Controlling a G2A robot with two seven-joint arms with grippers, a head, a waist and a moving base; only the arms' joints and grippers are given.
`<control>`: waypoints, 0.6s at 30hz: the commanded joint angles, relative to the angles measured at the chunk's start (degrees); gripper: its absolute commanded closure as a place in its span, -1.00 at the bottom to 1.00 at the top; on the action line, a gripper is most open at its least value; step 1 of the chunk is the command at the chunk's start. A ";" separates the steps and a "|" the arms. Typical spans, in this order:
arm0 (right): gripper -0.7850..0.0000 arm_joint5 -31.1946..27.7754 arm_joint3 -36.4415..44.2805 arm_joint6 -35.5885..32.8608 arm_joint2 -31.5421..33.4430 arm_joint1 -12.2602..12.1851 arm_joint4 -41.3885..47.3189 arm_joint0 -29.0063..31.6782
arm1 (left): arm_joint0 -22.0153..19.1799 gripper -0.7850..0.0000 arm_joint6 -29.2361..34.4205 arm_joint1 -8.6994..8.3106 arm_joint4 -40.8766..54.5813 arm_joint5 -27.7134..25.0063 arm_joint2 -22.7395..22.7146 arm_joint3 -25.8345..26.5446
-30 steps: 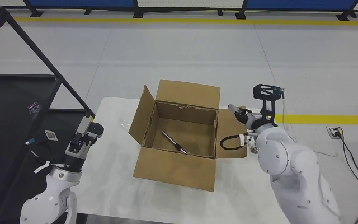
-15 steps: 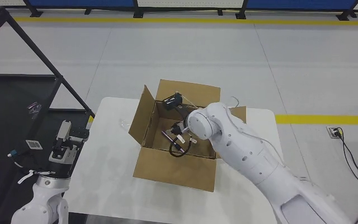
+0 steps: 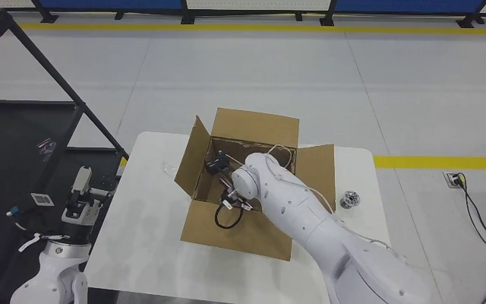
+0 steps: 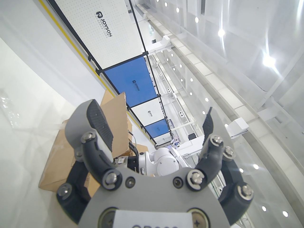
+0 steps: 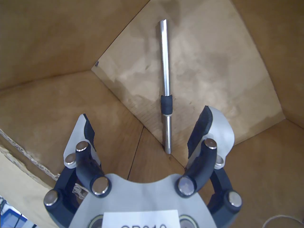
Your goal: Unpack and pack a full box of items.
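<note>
Hanging inside the open cardboard box (image 3: 239, 228), the right claw (image 5: 145, 117) is spread and empty above a silver pen (image 5: 165, 72) lying flat on the box floor. The left claw (image 4: 152, 110) is spread and empty, held beyond the left edge of the counter (image 3: 144, 251). A small shiny object (image 3: 349, 199) sits on the counter to the right of the box.

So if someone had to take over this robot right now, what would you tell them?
Left gripper: open, empty, held off the edge of the table.
Right gripper: open, empty, down inside the cardboard box, just above a metal rod lying on the box floor.
Done: a small shiny object lies out on the table near the box.
Left: probably grasp the rod; whether this is unpacking or packing, I cannot tell.
</note>
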State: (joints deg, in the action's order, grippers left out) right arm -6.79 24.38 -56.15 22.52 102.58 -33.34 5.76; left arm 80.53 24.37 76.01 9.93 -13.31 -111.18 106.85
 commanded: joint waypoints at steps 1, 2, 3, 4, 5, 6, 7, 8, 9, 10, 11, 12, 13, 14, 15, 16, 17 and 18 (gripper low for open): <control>-1.00 -2.05 -2.07 -1.02 -0.24 1.01 0.22 -0.43 | -0.30 -1.00 0.27 -0.16 0.11 0.26 -0.11 -0.58; -1.00 -3.10 -3.02 -1.78 -0.27 1.50 0.55 -0.57 | -0.42 -1.00 0.48 -0.24 0.12 0.30 -0.09 -0.75; -1.00 -4.18 -3.81 -2.53 -0.38 1.96 0.65 -0.72 | -0.53 -1.00 0.62 -0.31 0.14 0.36 -0.07 -0.94; -1.00 -4.69 -4.59 -2.95 -0.53 2.38 0.50 -0.85 | -0.65 -1.00 0.75 -0.38 0.13 0.37 -0.02 -1.06; -1.00 -4.90 -5.26 -3.11 -0.63 2.78 0.40 -0.91 | -0.76 -1.00 0.92 -0.45 0.08 0.43 0.06 -1.21; -1.00 -5.28 -5.91 -3.48 -0.69 3.15 0.41 -0.91 | -0.91 -1.00 1.03 -0.53 0.05 0.49 0.13 -1.31; -1.00 -5.68 -6.52 -3.98 -0.84 3.49 0.18 -0.97 | -1.06 -1.00 1.14 -0.60 0.00 0.51 0.21 -1.41; -1.00 -5.89 -7.09 -4.03 -0.82 3.79 0.20 -1.04 | -1.19 -1.00 1.27 -0.67 -0.06 0.58 0.29 -1.51; -1.00 -5.95 -7.75 -3.76 -0.68 4.04 0.37 -1.12 | -1.33 -1.00 1.44 -0.74 0.01 0.62 0.39 -1.57; -1.00 -5.78 -8.38 -3.15 -0.56 4.26 0.41 -1.25 | -1.46 -1.00 1.53 -0.81 0.00 0.66 0.47 -1.68; -1.00 -5.45 -8.92 -2.13 -0.42 4.46 0.44 -1.28 | -1.58 -1.00 1.62 -0.87 -0.05 0.69 0.58 -1.76; -1.00 -5.10 -9.35 -1.21 -0.37 4.66 0.29 -1.26 | -1.69 -1.00 1.70 -0.94 -0.12 0.75 0.72 -1.84; -1.00 -4.92 -9.67 -0.45 -0.40 4.87 0.02 -1.18 | -1.78 -1.00 1.73 -0.99 -0.18 0.77 0.85 -1.92; -1.00 -4.74 -10.01 0.36 -0.48 5.05 -0.35 -1.08 | -1.85 -1.00 1.78 -1.05 -0.14 0.77 0.98 -1.97; -1.00 -4.33 -10.41 1.15 -0.71 5.24 -1.09 -0.94 | -1.88 -1.00 1.83 -1.11 -0.13 0.70 1.06 -2.00; -1.00 -3.64 -10.87 1.76 -1.03 5.43 -1.98 -0.72 | -1.88 -1.00 1.83 -1.16 -0.11 0.71 1.13 -2.07; -1.00 -2.91 -11.33 2.34 -1.34 5.62 -2.87 -0.47 | -1.88 -1.00 1.80 -1.22 -0.08 0.74 1.16 -2.07; -1.00 -2.84 -11.65 2.85 -1.48 5.78 -3.32 -0.15 | -1.88 -1.00 1.76 -1.27 -0.05 0.75 1.19 -2.08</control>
State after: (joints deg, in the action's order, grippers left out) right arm -9.83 13.03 -53.70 21.19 108.23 -36.18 5.35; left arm 78.64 26.19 74.79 9.84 -12.58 -110.02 104.77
